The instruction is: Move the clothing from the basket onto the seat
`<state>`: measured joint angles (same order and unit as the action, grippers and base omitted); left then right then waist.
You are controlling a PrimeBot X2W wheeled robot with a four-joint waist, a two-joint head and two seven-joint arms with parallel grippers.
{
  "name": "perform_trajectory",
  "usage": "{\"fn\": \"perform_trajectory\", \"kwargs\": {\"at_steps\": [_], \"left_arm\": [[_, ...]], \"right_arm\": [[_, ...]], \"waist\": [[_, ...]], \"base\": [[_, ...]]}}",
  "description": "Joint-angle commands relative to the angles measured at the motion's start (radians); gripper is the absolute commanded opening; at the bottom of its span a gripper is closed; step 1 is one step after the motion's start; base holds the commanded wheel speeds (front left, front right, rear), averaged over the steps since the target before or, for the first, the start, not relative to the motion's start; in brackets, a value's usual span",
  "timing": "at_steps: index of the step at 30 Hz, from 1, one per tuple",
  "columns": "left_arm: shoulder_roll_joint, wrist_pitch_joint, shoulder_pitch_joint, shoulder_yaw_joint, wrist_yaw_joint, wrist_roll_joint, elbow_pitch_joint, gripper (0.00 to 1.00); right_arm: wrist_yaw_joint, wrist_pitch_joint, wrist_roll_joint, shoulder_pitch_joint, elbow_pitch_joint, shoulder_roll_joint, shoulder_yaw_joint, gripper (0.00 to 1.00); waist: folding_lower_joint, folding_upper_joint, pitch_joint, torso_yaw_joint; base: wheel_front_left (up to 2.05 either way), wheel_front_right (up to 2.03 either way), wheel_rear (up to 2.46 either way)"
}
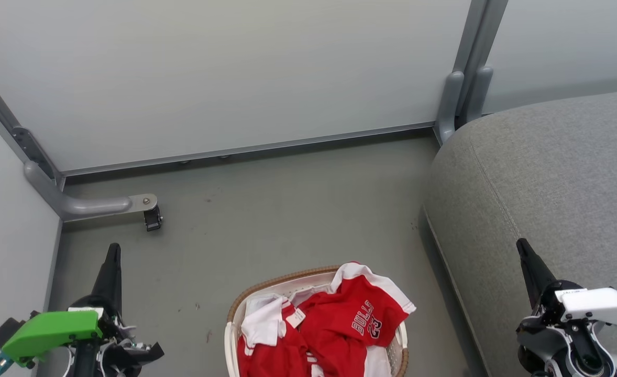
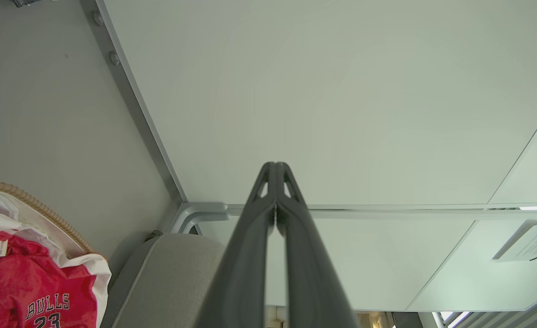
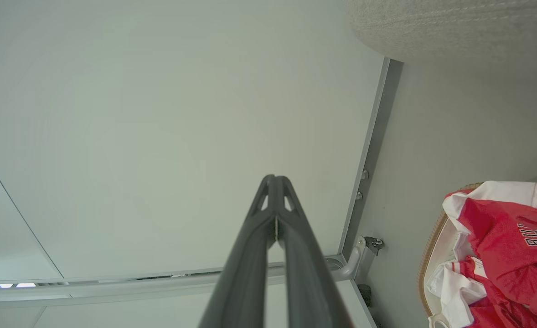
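The clothing (image 1: 350, 319) lies heaped in the basket (image 1: 279, 283), which stands on the floor (image 1: 287, 209) at the near middle of the head view, between the two arms. The left gripper (image 1: 112, 259) is at the near left and the right gripper (image 1: 525, 255) at the near right. Both point toward the far wall (image 1: 235, 78), both have their fingers pressed together at the tips, and neither holds anything. In each wrist view the closed fingers meet over bare wall, with the basket off to one side.

So the clothing lies inward of either gripper, nearer the robot than the fingertips, and lower: right of the left gripper, left of the right one. The gaps look about even, so neither arm is plainly nearer the basket.

What tips it is the seat (image 1: 549, 173). It lies just right of the basket with a strip of floor between, and the right gripper shows in front of its left part. The jersey (image 1: 365, 319) printed BULLS 23 drapes over the basket's far right rim, on that same side.

I judge the right arm better placed: open, swing left and down to the jersey, then carry it the short way right. The basket's near end is cut off by the view's edge, so I cannot tell its long axis.
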<state>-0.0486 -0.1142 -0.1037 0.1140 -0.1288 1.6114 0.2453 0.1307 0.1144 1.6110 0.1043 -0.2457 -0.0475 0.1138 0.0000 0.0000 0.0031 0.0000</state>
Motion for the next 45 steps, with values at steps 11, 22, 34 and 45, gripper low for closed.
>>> {"fn": "perform_trajectory", "kwargs": {"at_steps": [11,22,34,45], "left_arm": [[0.005,0.033,0.036,-0.03,0.001,-0.014,0.018,1.0],[0.004,0.085,0.051,-0.056,0.0,-0.065,-0.011,1.0],[0.002,0.134,0.054,-0.074,0.0,-0.221,-0.053,1.0],[0.001,0.174,0.063,-0.074,0.003,-0.445,-0.08,1.0]], "right_arm": [[0.0,-0.033,-0.026,-0.026,-0.034,0.01,-0.032,1.0],[0.0,-0.084,-0.132,-0.023,-0.042,0.007,-0.047,1.0],[0.0,-0.134,-0.346,-0.021,0.026,0.005,-0.063,1.0],[0.0,-0.175,-0.592,-0.035,0.063,0.003,-0.109,1.0]], "waist": [[0.0,0.0,0.001,0.001],[0.0,0.0,0.002,0.003],[0.0,0.0,0.003,0.007],[0.0,0.0,0.004,0.009]], "base": [[0.0,0.0,0.0],[0.0,0.0,0.0],[0.0,0.0,0.0],[0.0,0.0,0.0]]}}
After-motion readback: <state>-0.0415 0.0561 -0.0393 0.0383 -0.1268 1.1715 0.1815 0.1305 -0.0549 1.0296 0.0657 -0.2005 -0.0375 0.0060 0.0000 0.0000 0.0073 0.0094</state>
